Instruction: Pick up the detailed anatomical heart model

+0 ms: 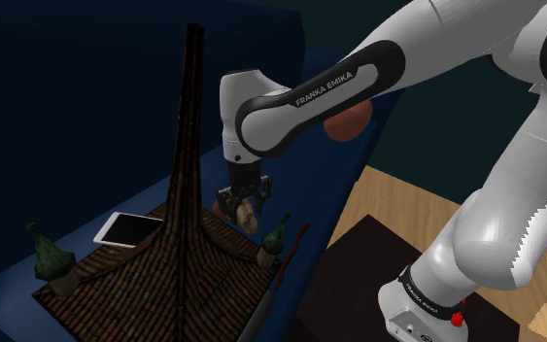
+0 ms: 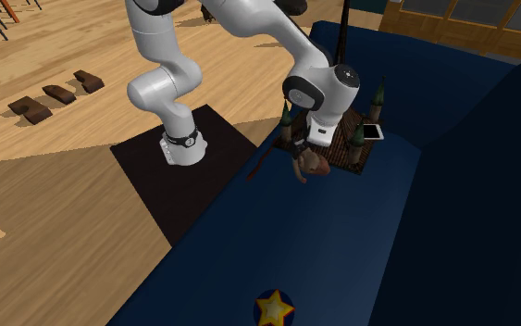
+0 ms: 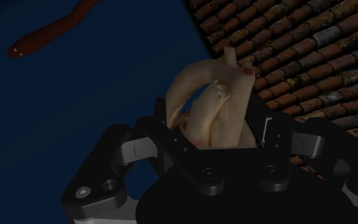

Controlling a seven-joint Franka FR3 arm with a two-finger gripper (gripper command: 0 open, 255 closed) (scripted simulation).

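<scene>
1. A dark blue sofa point(image 2: 277, 241) takes up most of the scene. Its seat runs away from the wooden floor point(image 2: 55, 176) towards a tall backrest.
2. The white arm point(image 1: 310, 92) rises from a black square base point(image 2: 156, 185) on the floor beside the sofa. It bends over the seat with its hand pointing down.
3. A model roof point(image 1: 154, 282) of brown tiles lies on the seat. A thin dark spire point(image 1: 191, 117) rises from its middle and small green pointed turrets point(image 1: 50, 255) stand at its corners.
4. A long reddish-brown toy snake point(image 3: 50, 30) lies on the blue seat, just beside the roof's edge.
5. A flat white phone point(image 1: 127, 230) rests against the roof's far edge, on the side away from the arm.
6. A blue ball with a yellow star point(image 2: 274, 308) lies on the seat, well apart from everything else.
7. The black gripper point(image 1: 243, 202) hangs over the seat just beside the roof's edge. Its two fingers point(image 3: 171, 137) are closed on the heart, one pressing on each side.
8. The heart point(image 3: 212, 102) is pale pink and cream with stubby vessels pointing away from the hand. It sits clasped between the fingers, above the edge where the roof tiles meet the blue seat. Whether it is off the seat cannot be told.
</scene>
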